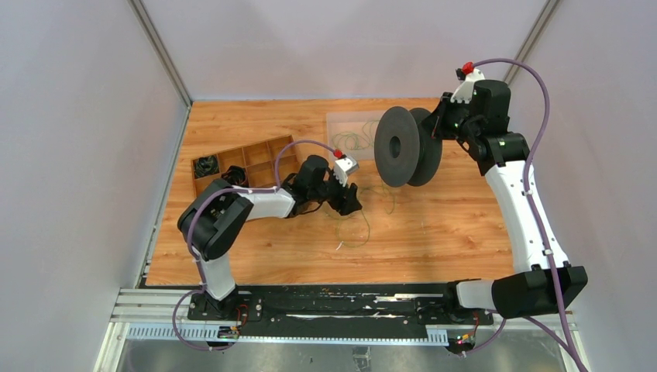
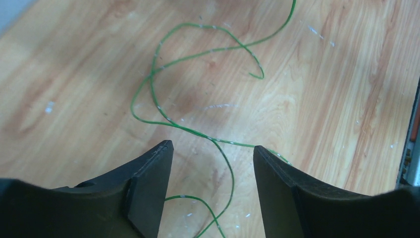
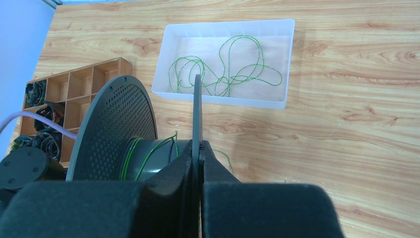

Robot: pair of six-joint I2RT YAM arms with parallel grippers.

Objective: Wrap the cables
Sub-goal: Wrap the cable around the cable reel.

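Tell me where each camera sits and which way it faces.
Top external: above and behind the arm bases, looking down at the table; both arms show whole.
Left wrist: on the left arm, facing down at a loose green cable on the table; the open left gripper shows.
Right wrist: on the right arm, facing past the spool toward the clear tray and wooden box; the right gripper, shut on the spool's flange, shows.
Shared: top external and right wrist both show spool, tray and box.

Overhead plus close wrist views, cables (image 2: 198, 134) shared
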